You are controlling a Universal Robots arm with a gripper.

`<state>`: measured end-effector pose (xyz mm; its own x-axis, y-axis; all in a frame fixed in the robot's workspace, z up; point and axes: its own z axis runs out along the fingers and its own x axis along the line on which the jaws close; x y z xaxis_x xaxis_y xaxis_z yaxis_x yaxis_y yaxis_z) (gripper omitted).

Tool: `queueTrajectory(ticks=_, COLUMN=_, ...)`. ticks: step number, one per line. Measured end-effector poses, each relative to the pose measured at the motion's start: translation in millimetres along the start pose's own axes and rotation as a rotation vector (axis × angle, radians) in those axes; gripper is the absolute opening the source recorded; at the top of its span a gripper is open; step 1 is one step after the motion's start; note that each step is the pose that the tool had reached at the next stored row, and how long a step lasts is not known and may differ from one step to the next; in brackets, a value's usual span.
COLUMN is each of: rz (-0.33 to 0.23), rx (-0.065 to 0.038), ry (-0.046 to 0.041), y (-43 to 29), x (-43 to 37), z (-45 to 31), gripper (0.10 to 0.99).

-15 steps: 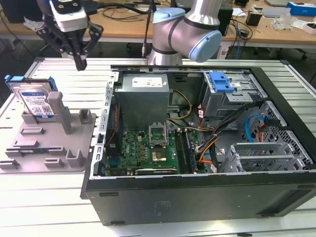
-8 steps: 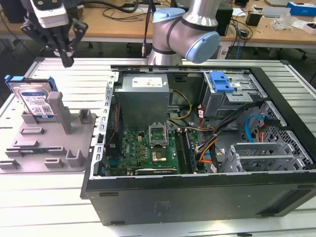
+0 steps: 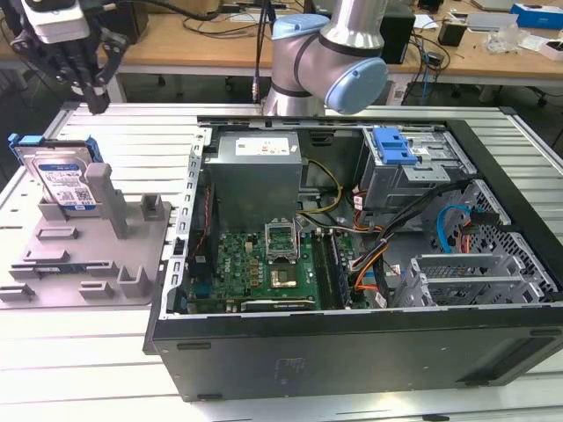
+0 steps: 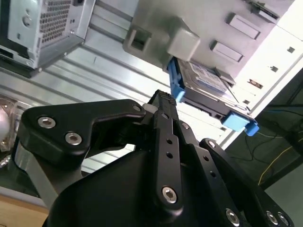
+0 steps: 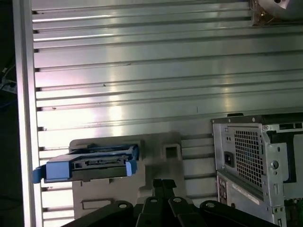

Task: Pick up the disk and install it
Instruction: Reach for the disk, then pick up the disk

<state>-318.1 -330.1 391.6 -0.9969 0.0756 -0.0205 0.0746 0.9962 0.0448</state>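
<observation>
Bright, even room light from overhead; white glare streaks the ribbed metal table (image 5: 142,71) in the first wrist view; inside the computer case (image 3: 352,352) it's dimmer, shadowed.

Exterior view overlooks the whole table (image 3: 79,352); both wrist views look down, sharing the disk (image 4: 208,82) (image 5: 90,165) and grey fixture (image 4: 182,42) (image 5: 161,170).
</observation>
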Motion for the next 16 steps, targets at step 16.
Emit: queueTrajectory(ticks=16, rz=0.000, rx=0.000, ry=0.0007, y=2.1, x=58.0, z=0.8, gripper=0.106)
